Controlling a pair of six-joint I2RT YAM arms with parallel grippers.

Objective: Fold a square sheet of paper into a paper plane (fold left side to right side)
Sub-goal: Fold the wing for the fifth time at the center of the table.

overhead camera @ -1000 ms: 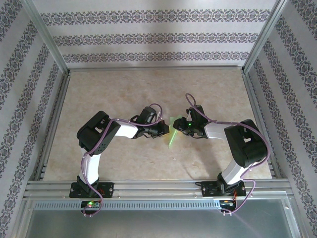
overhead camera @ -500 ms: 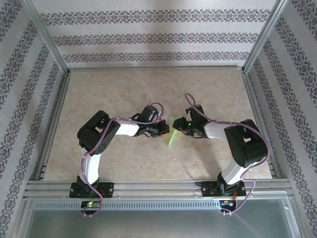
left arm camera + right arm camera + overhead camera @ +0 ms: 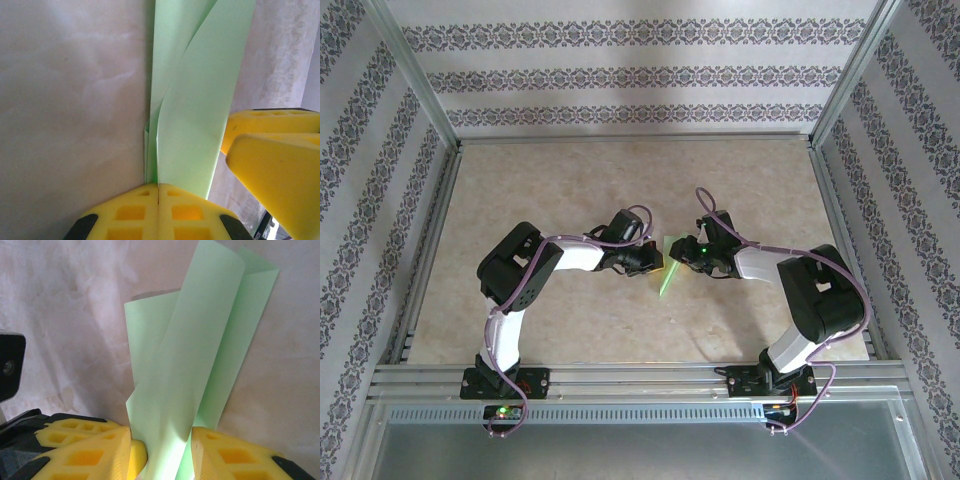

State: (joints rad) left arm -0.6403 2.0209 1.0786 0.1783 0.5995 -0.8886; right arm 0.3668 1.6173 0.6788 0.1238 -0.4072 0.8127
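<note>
The green paper [image 3: 666, 272], folded into a long strip, stands up off the counter [image 3: 540, 190] near its middle, between the two arms. Bare counter lies on every side out to the metal frame [image 3: 630, 139]. The left claw [image 3: 158, 186] is closed tight on the paper's lower fold. The right claw [image 3: 161, 437] is narrow, and the loose curled layers touch both of its fingers. From above, both grips are too small to make out. The left wrist view cuts off the paper's far end.
</note>
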